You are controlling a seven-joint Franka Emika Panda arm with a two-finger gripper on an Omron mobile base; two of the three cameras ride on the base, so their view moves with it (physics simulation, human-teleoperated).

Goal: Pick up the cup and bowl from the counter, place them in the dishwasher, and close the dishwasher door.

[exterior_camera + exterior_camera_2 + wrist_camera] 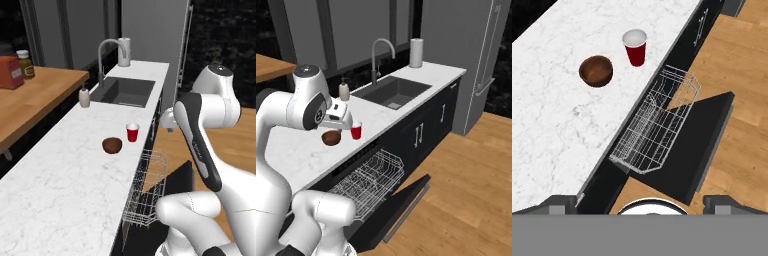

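The red cup (132, 133) (356, 132) (635, 47) stands upright near the front edge of the white marble counter (60, 170) (547, 125). The dark brown bowl (112, 145) (331, 138) (596, 70) sits just beside it. Below them the dishwasher door (178, 181) (401, 205) (699, 135) lies folded down, and the silver wire rack (147, 185) (368, 182) (654, 125) is pulled out with nothing in it. My gripper (340, 125) (642, 201) hangs high above the counter's edge, open and holding nothing, with cup and bowl well below it.
A dark sink (125, 92) with a tall faucet (382, 52) lies further along the counter, a white soap bottle (84, 96) beside it and a white roll (416, 52) behind. A wooden shelf (30, 95) with jars is left. Dark cabinets (418, 135) and wooden floor (466, 190) lie right.
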